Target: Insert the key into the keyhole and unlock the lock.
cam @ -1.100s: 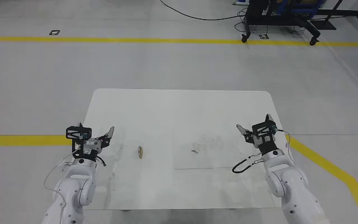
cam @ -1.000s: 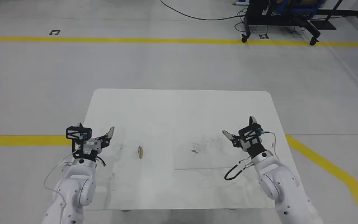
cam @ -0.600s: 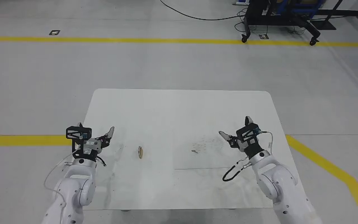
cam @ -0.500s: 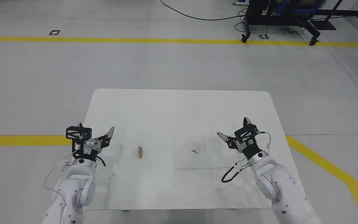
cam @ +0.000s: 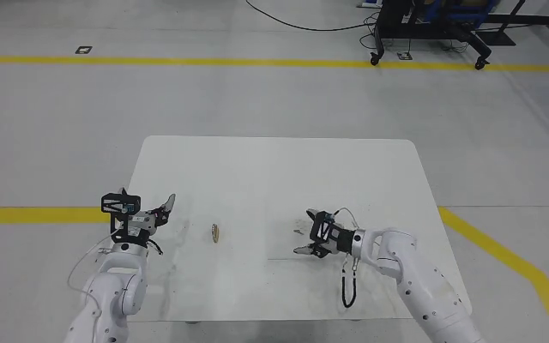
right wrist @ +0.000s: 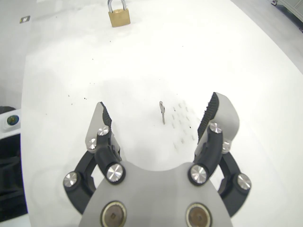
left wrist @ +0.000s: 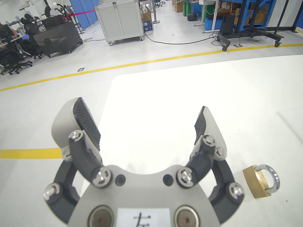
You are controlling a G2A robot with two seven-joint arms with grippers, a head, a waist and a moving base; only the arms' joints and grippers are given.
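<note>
Jaws spread wide on my right gripper, the small key lying on the table just ahead of their gap; my left gripper is equally unclenched near the brass padlock, well apart from the key

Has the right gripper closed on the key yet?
No, the right gripper is open, and the key lies flat on the table ahead of it, touched by neither finger.
</note>
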